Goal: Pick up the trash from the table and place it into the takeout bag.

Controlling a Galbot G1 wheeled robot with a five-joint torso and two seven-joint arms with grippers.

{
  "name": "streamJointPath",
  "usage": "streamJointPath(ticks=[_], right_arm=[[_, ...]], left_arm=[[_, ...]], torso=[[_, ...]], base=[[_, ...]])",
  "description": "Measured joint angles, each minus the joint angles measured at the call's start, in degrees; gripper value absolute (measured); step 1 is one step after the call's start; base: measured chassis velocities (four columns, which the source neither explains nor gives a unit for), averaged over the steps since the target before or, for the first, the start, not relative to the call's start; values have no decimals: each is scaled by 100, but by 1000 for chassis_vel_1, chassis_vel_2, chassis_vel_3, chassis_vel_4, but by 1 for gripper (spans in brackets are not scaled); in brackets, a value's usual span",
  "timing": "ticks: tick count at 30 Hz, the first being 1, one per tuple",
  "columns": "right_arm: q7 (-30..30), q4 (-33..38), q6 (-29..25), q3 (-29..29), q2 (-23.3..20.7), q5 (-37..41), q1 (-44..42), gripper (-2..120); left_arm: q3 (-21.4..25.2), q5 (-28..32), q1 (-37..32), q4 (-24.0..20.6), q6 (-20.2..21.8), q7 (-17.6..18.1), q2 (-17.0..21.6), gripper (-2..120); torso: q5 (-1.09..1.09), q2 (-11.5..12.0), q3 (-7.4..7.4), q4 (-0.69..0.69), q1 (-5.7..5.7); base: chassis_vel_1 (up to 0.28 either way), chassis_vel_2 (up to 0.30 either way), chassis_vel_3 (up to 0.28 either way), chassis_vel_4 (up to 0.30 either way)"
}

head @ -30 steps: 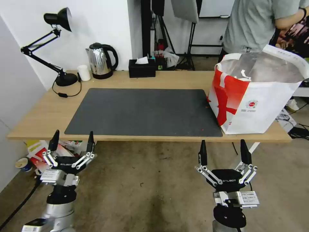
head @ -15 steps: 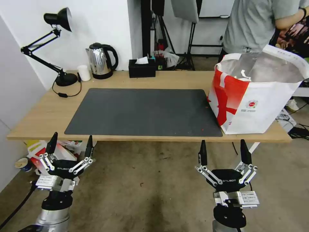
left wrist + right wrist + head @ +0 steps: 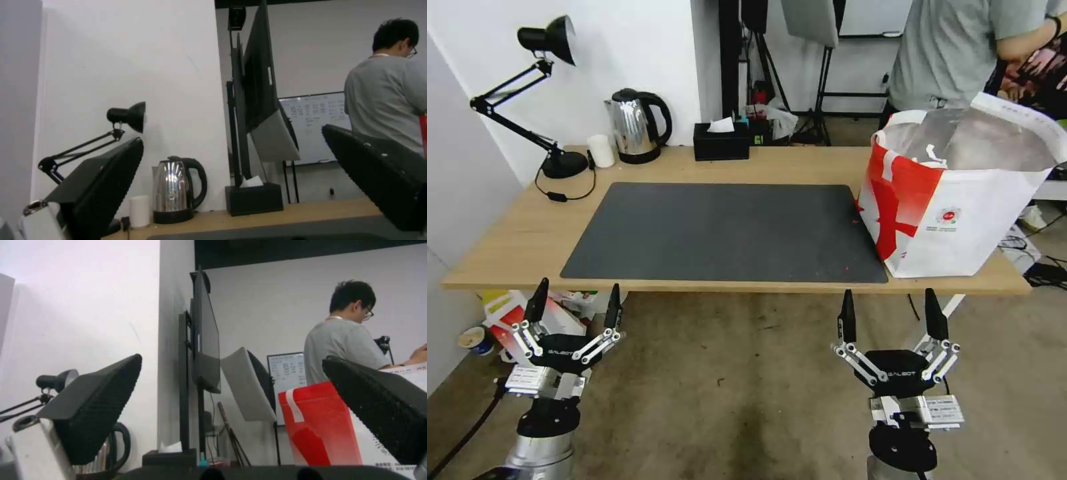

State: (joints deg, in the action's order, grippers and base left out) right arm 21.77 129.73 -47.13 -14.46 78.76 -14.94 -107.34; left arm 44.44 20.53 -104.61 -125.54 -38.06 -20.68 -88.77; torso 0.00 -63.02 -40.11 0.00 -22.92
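- my left gripper [image 3: 575, 301] and right gripper [image 3: 889, 313] hang below the table [image 3: 507, 247] edge, fingers spread wide, holding nothing.
- i see no trash on the mat [image 3: 727, 230].
- the takeout bag [image 3: 960, 200] stands open at the table's right end; it looks light and floppy, best taken by its rim.

The surface [image 3: 527, 233] is light wood with a dark grey mat [image 3: 727, 233]. The takeout bag [image 3: 960, 227] is white with a red panel and silver lining.
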Motion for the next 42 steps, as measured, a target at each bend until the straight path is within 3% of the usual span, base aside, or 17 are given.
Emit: streamJointPath(ticks=[42], right_arm=[[0, 0, 0, 0, 0, 0, 0, 100]], left_arm=[[34, -88, 60, 145, -136, 6, -71, 100]], torso=[[0, 0, 0, 0, 0]], base=[[0, 0, 0, 0]])
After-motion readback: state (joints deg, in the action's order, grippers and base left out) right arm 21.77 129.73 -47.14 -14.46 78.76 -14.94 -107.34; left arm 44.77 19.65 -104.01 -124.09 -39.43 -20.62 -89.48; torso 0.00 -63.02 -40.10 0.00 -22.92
